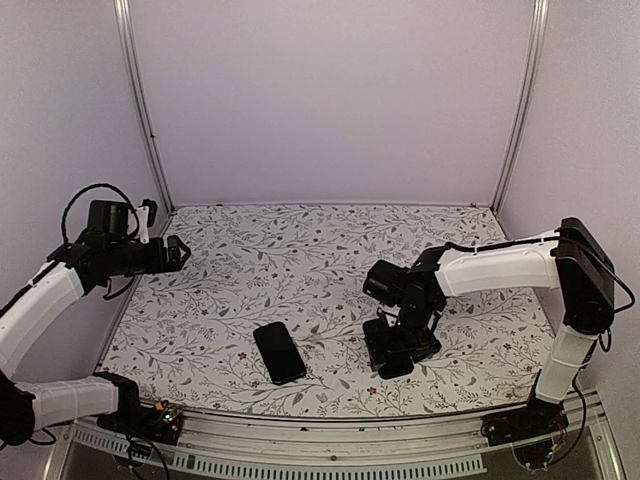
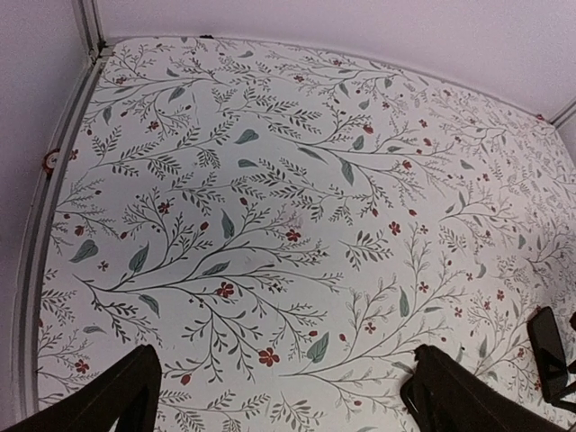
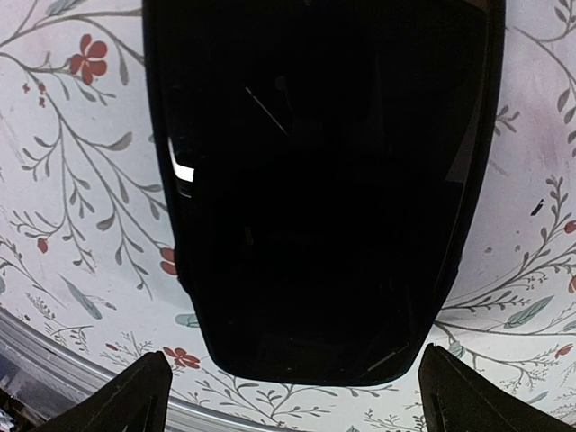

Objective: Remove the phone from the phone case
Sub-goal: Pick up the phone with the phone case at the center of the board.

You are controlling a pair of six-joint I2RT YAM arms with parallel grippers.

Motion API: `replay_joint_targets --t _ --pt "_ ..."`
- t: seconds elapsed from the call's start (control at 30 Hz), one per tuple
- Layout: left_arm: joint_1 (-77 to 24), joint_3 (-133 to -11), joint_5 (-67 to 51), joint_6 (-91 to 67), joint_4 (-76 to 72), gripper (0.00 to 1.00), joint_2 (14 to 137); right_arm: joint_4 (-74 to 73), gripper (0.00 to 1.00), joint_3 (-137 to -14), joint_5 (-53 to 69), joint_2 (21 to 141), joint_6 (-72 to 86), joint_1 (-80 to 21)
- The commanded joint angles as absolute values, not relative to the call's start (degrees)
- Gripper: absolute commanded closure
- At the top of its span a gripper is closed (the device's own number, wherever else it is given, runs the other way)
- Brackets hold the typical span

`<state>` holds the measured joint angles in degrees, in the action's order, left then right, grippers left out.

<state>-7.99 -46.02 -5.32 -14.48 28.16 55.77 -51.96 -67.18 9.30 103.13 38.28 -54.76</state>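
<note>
Phone (image 1: 280, 352), black, flat on floral table (image 1: 300, 250)

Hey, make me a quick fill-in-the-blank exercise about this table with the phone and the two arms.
1. The left end effector hovers over bare tablecloth, its fingers ___ and holding nothing.
2. The glossy black object lies below the end effector of the ___ arm.
3. In the top view, the black phone lies flat to the ___ of that object.

Missing words: open; right; left
</note>
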Motion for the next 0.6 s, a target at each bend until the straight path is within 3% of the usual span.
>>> replay_joint_targets --t 0.0,0.57 --pt "-9.0 -45.5 -5.0 -13.5 27.3 0.01 54.9 -53.0 0.01 -66.1 6.6 104.3 40.3 -55.8" --pt "-9.4 -45.5 -4.7 -13.4 27.3 0.01 55.0 -52.8 0.01 -65.1 0.5 107.5 44.1 -58.4"
